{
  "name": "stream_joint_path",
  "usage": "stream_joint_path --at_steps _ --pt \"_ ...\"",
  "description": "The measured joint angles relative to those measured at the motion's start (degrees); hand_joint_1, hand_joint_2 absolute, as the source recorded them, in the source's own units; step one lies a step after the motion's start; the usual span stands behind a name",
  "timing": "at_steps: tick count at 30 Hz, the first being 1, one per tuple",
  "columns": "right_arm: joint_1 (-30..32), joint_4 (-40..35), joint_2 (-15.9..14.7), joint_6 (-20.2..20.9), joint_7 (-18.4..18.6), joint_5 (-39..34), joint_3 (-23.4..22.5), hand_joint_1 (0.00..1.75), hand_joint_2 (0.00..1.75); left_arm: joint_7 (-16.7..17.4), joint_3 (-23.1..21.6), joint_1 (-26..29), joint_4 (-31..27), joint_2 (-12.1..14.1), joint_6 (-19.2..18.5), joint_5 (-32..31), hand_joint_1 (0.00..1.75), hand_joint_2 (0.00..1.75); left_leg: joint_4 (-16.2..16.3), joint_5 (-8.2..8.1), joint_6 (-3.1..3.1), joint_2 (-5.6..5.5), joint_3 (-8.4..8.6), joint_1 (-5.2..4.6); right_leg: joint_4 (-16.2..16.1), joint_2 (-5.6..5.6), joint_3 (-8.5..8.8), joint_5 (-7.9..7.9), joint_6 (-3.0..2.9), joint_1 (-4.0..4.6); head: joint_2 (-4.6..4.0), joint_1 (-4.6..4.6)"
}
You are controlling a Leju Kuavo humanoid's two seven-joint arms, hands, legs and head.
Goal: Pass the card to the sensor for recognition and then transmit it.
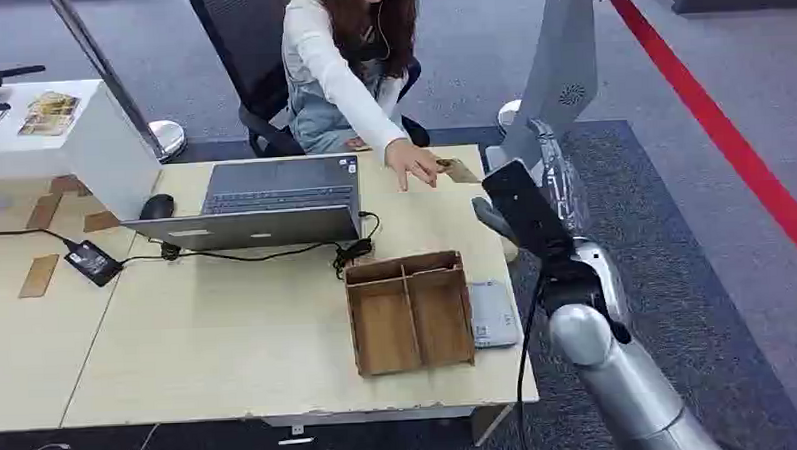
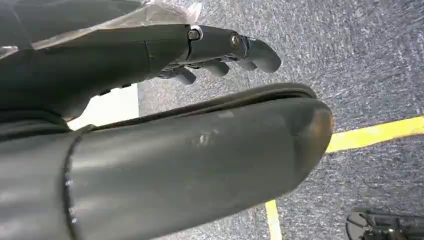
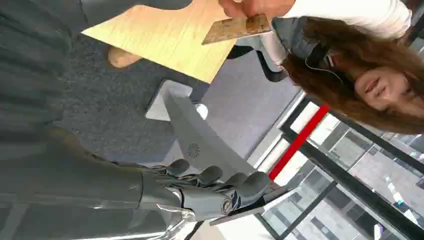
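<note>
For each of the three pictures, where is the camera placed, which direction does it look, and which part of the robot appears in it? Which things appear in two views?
Head view: high on the body, looking down at the table; right hand raised.
Left wrist view: behind the left hand, facing the carpet.
Right wrist view: behind the right hand, facing the table corner.
Shared by head and right wrist views: the person's hand on the card.

No legible text, label, brand or number on any surface in these views.
</note>
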Motion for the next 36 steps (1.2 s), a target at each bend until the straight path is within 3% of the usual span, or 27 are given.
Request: stream_joint_path --at_steps 23,26,27,29,31,32,33,34,36 --pt "-8.5 16.0 4.8 0.7 -2.6 -0.6 4.8 0.05 1.75 0.0 -0.6 0.0 0.0 0.4 0.0 0.7 0.00 0.00 0.0 0.01 -0.01 -0.01 -0.01 0.01 0.0 -0.01 -0.01 0.01 -0.01 0.00 0.00 0.00" --pt "-9.2 17.5 5.2 0.8 -2.6 -0.5 5.3 0.19 1.75 0.0 -0.6 0.0 0.0 0.4 0.1 0.9 0.00 0.00 0.0 0.01 -0.01 -0.01 0.00 0.00 0.0 -0.01 -0.01 0.01 -0.01 0.00 0.00 0.00" --pt "-9.3 17.8 5.3 0.8 -2.6 -0.4 5.4 0.31 1.75 0.0 -0.6 0.0 0.0 0.4 0.1 0.9 0.00 0.00 0.0 0.01 -0.01 -0.01 0.00 0.00 0.0 -0.01 -0.01 0.01 -0.01 0.00 0.00 0.00" --pt "-9.5 18.5 5.5 0.8 -2.3 0.0 5.6 0.33 1.75 0.0 -0.6 0.0 0.0 0.4 0.1 1.0 0.00 0.00 0.0 0.01 -0.01 -0.01 0.00 0.00 0.0 -0.01 -0.01 0.01 -0.01 0.00 0.02 0.00" --pt "-9.7 19.2 5.6 0.8 -2.0 0.3 5.9 0.86 1.75 0.2 -0.6 0.0 0.0 0.4 0.1 1.2 0.00 0.00 0.0 0.01 -0.01 -0.01 0.01 0.00 0.0 -0.01 -0.01 0.01 -0.01 0.00 0.00 0.00" --pt "-9.7 19.5 5.6 0.7 -1.8 0.4 6.0 0.86 1.75 0.3 -0.6 0.0 0.0 0.4 0.1 1.2 0.00 0.00 0.0 0.01 -0.01 -0.01 0.01 0.00 0.0 -0.01 -0.01 0.01 -0.01 0.00 0.00 0.02" --pt "-9.7 19.8 5.6 0.7 -1.7 0.5 6.1 1.17 1.75 0.3 -0.6 0.0 0.0 0.4 0.1 1.2 0.00 0.00 0.0 0.01 -0.01 -0.01 0.02 0.00 0.0 -0.01 -0.01 0.01 -0.01 0.00 0.00 0.02" --pt "-9.7 20.0 5.6 0.7 -1.6 0.6 6.2 1.36 1.75 0.4 -0.6 0.1 0.0 0.4 0.1 1.3 0.00 0.00 0.0 0.01 -0.01 -0.01 0.02 0.00 0.0 -0.01 -0.01 0.01 -0.01 0.00 0.00 0.00" --pt "-9.7 20.4 5.6 0.7 -1.3 0.9 6.4 1.41 1.75 0.5 -0.6 0.1 0.0 0.4 0.1 1.4 0.00 0.00 0.0 0.01 -0.01 -0.01 0.02 0.00 0.0 -0.01 -0.01 0.01 -0.01 0.00 0.00 0.00"
